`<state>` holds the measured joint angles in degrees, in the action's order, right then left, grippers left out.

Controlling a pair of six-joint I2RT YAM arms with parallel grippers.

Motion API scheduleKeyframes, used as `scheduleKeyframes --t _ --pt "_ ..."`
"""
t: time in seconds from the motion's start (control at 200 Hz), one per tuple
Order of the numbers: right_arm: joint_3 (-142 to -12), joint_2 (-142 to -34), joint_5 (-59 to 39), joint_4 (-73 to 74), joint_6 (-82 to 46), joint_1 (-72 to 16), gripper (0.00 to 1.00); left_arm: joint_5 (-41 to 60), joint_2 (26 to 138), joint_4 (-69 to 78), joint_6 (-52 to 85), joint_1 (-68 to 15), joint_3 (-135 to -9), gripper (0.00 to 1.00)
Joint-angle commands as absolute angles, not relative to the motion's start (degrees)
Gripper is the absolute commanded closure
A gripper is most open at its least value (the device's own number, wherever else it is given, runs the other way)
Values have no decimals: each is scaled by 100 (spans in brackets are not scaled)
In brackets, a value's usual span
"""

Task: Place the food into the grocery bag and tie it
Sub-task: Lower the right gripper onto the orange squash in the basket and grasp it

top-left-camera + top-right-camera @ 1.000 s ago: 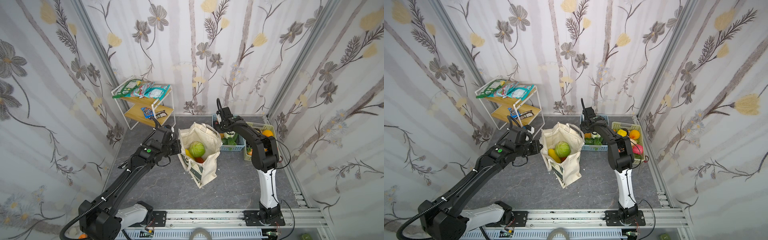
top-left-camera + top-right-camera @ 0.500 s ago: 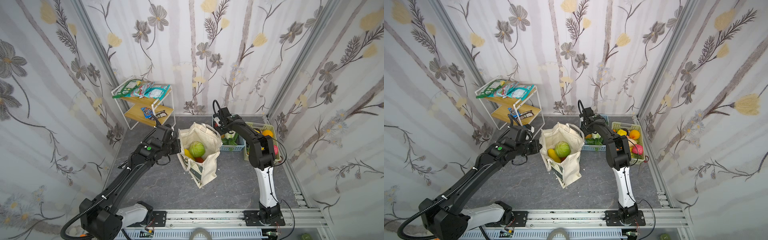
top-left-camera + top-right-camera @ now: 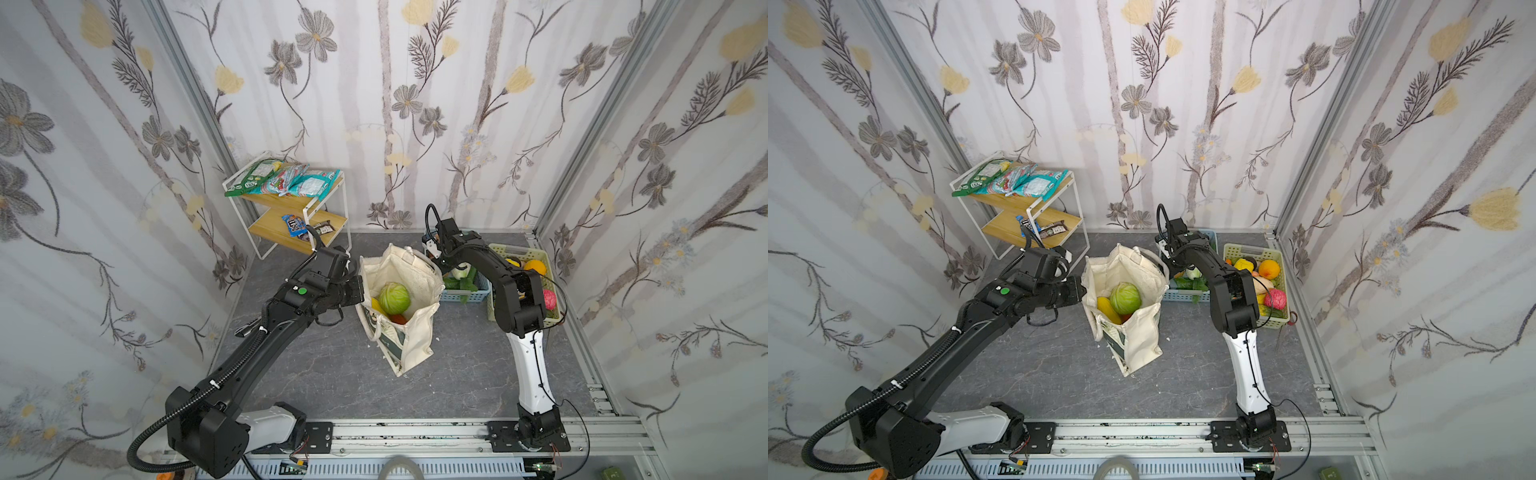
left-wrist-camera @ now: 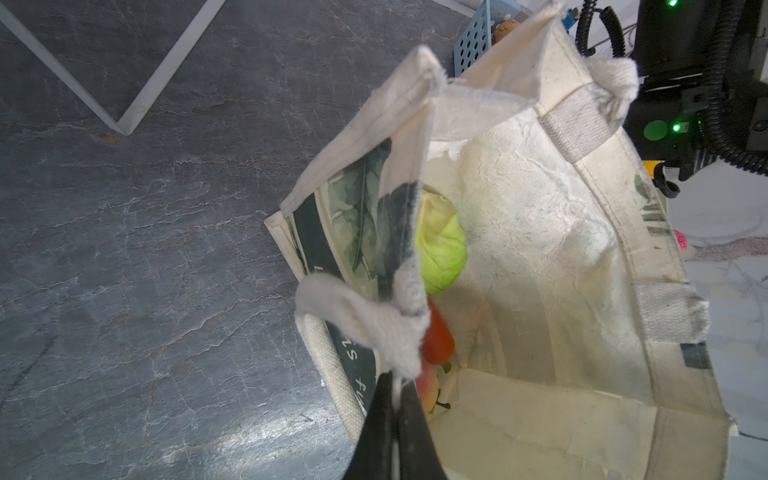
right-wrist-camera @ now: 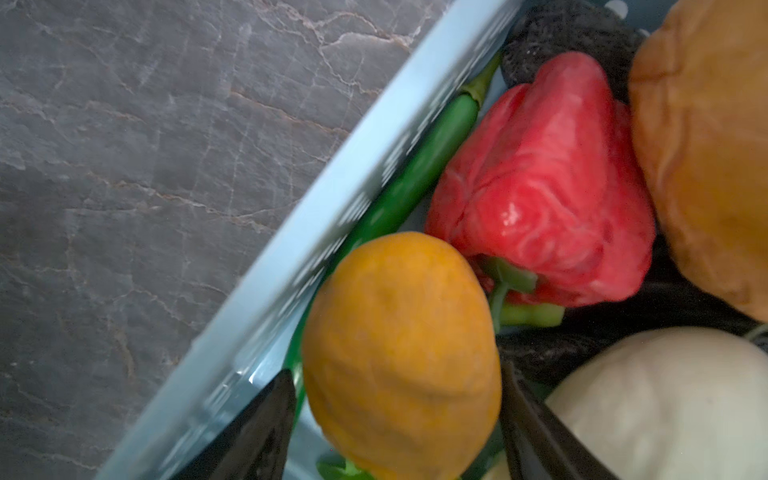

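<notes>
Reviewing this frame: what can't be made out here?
1. Right wrist view: the right gripper is cut off by the edge; contact with the orange fruit unclear.
2. Both top views: its own arm hides it.
3. Items beneath the cabbage in the grocery bag: hidden in both top views.
4. Lower-shelf packets: too small to read.

Count as seen: one canvas tote bag (image 3: 409,345); two slotted baskets, namely one blue basket (image 3: 1185,296) and one pale green basket (image 3: 1252,251); one two-tier wire rack (image 3: 270,228). Rack top tier: one green snack packet (image 3: 253,180), plus teal packets (image 3: 313,185) overlapping, two at least. Lower tier: one blue packet (image 3: 294,225), one dark bar (image 3: 323,227). Visible inside the bag: one green cabbage (image 3: 394,297), one yellow fruit (image 3: 375,304), one orange-red piece (image 3: 398,319).
</notes>
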<state>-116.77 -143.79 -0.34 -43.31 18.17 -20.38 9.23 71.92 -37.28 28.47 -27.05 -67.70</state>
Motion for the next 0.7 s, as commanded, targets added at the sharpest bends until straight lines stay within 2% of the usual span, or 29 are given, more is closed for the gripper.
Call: scheduleKeyframes --t 0.0,0.215,0.694 --pt "-11772 -14471 -233 -4283 1934 -2030 27 897 7196 -3810 2802 -2699 -6816 100" --pt "-11756 -14432 -212 -4326 1894 -2030 41 888 7130 -3772 2841 -2698 -6754 100" --pt "-11317 -13544 -499 -4080 1534 -2030 43 905 6928 -3701 2856 -2698 -6557 100"
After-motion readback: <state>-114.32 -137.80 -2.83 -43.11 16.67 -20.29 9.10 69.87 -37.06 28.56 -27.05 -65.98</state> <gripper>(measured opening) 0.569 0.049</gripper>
